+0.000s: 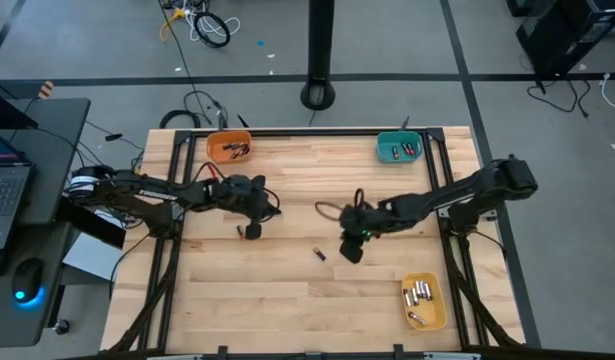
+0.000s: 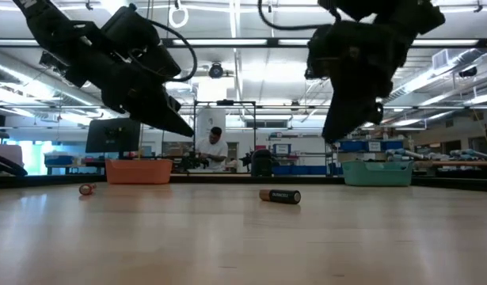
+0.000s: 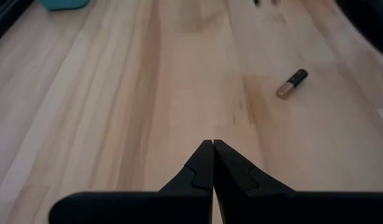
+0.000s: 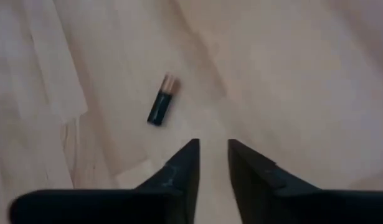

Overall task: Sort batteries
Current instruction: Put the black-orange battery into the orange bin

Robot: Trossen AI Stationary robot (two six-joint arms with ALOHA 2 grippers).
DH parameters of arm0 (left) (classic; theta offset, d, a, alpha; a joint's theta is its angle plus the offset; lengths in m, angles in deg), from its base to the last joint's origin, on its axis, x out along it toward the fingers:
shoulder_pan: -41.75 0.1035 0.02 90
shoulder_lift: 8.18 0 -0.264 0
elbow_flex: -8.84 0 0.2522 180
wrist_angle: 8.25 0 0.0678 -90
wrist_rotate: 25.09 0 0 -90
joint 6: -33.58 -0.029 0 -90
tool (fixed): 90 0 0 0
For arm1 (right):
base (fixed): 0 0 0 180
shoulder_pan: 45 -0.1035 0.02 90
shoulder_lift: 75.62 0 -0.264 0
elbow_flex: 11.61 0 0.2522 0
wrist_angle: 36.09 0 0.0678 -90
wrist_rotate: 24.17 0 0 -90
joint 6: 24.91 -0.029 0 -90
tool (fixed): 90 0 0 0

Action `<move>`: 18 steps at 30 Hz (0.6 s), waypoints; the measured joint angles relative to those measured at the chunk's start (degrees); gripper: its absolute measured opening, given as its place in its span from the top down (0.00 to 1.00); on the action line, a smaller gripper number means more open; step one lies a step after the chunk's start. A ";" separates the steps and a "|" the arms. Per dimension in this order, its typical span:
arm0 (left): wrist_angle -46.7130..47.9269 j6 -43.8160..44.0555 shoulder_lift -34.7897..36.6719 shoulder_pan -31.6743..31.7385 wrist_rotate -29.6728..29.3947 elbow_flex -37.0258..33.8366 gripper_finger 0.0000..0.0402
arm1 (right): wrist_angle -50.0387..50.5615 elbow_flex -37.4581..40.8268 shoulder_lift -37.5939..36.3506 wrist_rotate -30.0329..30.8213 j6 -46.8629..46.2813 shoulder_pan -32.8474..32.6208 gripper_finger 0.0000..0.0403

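Hovering: right hand [image 1: 351, 248] above the wooden surface [image 1: 287, 300], just beside the loose battery [image 1: 318, 254], on the side toward the yellow bin [image 1: 424, 302].
Right hand state: fingers [image 4: 182, 168] parted by a narrow gap, holding nothing.
Loose battery: black with a copper end, lying flat on the surface near its middle; the right wrist view shows it [image 4: 161, 100] ahead of the fingertips, apart from them.
Left hand [image 1: 251, 231]: raised over the surface, on the side of the loose battery toward the orange bin [image 1: 228, 147], apart from the battery.
Left hand state: clenched, fingers [image 3: 203, 165] pressed together, holding nothing.
Second cell: the low view shows a small reddish cell [image 2: 87, 189] on the surface, toward the orange bin from the loose battery [image 2: 279, 195].
Orange bin: at the far edge of the surface, with dark batteries inside.
Teal bin [image 1: 398, 148]: at the far edge, beyond the loose battery on the right arm's side, with a few batteries inside.
Yellow bin: near the front edge, past the right hand from the loose battery, with silvery batteries [image 1: 419, 294] inside.
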 joint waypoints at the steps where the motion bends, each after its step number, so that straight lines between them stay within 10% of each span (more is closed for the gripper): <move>1: -0.93 0.47 0.00 0.00 -0.25 -0.52 0.97 | -0.99 0.00 1.55 0.00 -0.75 -0.79 0.75; 18: -5.22 1.08 0.00 -0.02 -0.38 -1.87 0.97 | -7.38 -9.40 17.15 14.33 -3.02 -8.66 0.62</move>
